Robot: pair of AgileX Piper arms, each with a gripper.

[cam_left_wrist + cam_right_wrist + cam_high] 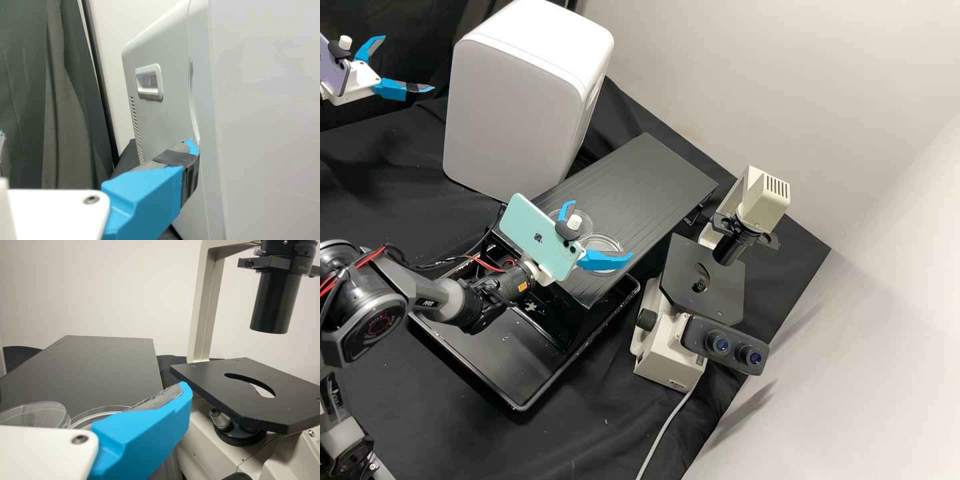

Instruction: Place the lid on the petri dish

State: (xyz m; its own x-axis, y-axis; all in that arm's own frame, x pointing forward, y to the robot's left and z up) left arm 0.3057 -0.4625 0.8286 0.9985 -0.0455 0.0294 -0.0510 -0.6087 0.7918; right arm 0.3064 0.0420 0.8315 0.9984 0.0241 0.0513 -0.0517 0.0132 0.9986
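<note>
Looking at your right gripper, you find its two blue fingers spread apart with nothing between them. It hangs low over the near end of the black ridged platform.

Directly under it lie two clear round dish pieces side by side, flat on the platform: one piece by the upper finger and the other piece just at four o'clock from it. They sit very close together. You cannot tell from here which is the lid and which the petri dish, but neither one covers the other.

At four o'clock from the platform stands the microscope, with its black stage at about the platform's height. A black tray lies under the platform's near end, at seven o'clock.

Your left gripper is held high at ten o'clock on the bench, well apart from the dishes. Its fingers are also parted and bare, just beside the white box.
</note>
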